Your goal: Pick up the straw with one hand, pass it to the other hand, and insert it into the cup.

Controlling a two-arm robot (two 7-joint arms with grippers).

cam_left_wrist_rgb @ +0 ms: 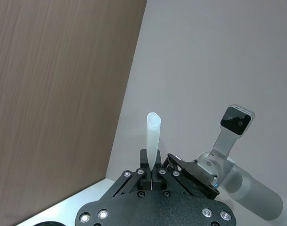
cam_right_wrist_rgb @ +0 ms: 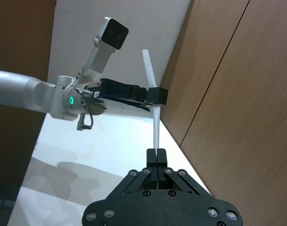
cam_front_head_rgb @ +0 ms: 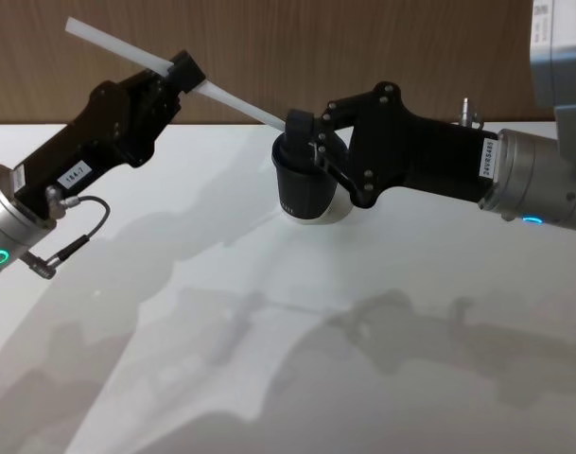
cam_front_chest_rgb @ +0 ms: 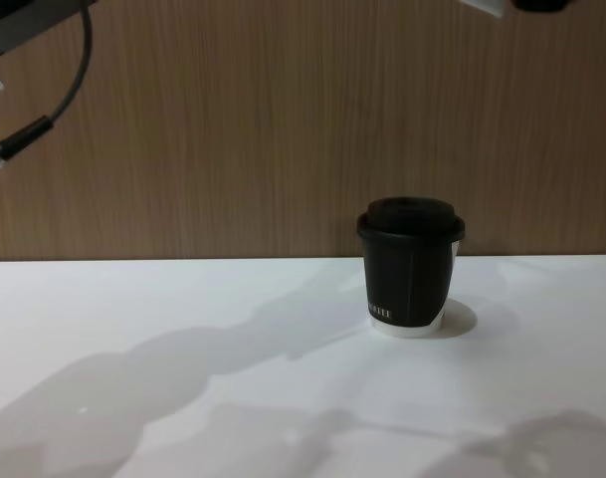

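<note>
Right gripper (cam_right_wrist_rgb: pixel 156 153) is closed on one tip of the straw (cam_front_head_rgb: pixel 235 101). The left gripper (cam_front_head_rgb: pixel 185 72) is clamped on it partway along, leaving a long free end beyond. Both hold the straw tilted in the air, its lower end over the cup (cam_front_chest_rgb: pixel 407 264), which stands upright and lidded on the table (cam_front_chest_rgb: pixel 183 398), well below.

Assessment: handover in progress. The left grip leaves the lower tip free once the right lets go. The right should therefore open fully and back off along its own axis, not sideways, to avoid twisting the straw. The lid opening is not discernible; locate it before descending.
</note>
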